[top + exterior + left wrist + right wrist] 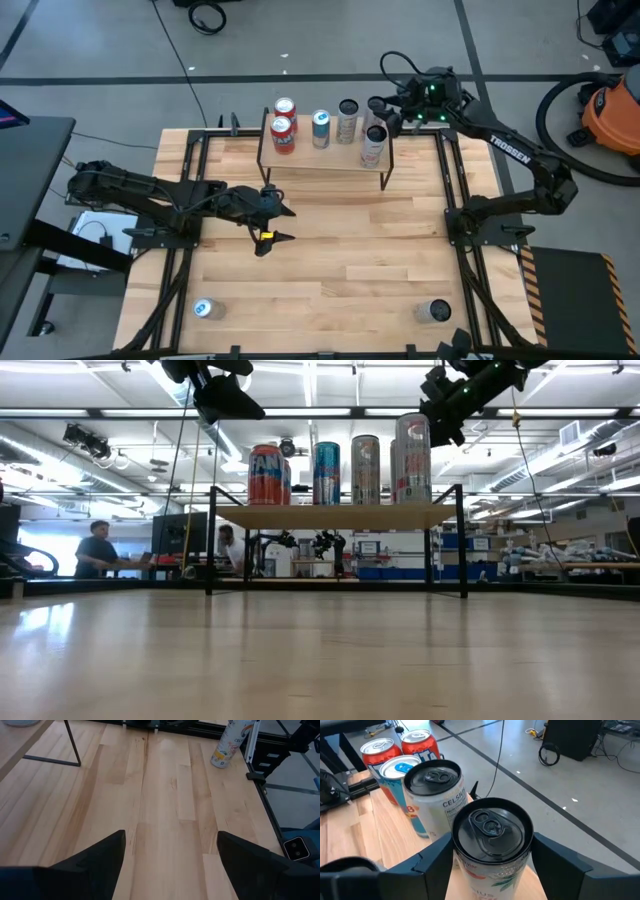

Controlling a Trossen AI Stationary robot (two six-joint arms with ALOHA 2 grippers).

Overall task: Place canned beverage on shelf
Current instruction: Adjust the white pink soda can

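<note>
As seen from above, reaching with the right gripper (379, 126) to the right end of the shelf (330, 160), at the middle of the table's (330, 280) far edge. Closed there on a white can (492, 827), one dark finger (432, 862) against each side. Standing upright on the light wooden board, that can, at the shelf's right end and about as tall as its pale neighbours. Black lid, pull tab flat and unopened, a red and green printed pattern low on the white wall.

Sharing the board with five more cans, all upright:
- in front of the held one, a pale can, dark lid;
- just beside the held one, a pale can (432, 790) marked CELSIUS, dark lid, tab sealed;
- next toward the left end, a blue-and-white can (321, 127), silver lid;
- at the left end, two red cans (283, 120), one behind the other, silver lids.

Resting on thin black legs, the board itself, with bare table beneath.

Off the shelf, two further cans standing on the table: a blue-topped can (205, 309) near the near left corner, a grey-topped can (435, 311) near the near right corner, well apart from each other.

Hovering over the left half of the table, close by the shelf's front left leg: the left gripper (283, 224), fingers spread wide, holding nothing, only bare wood between them.
</note>
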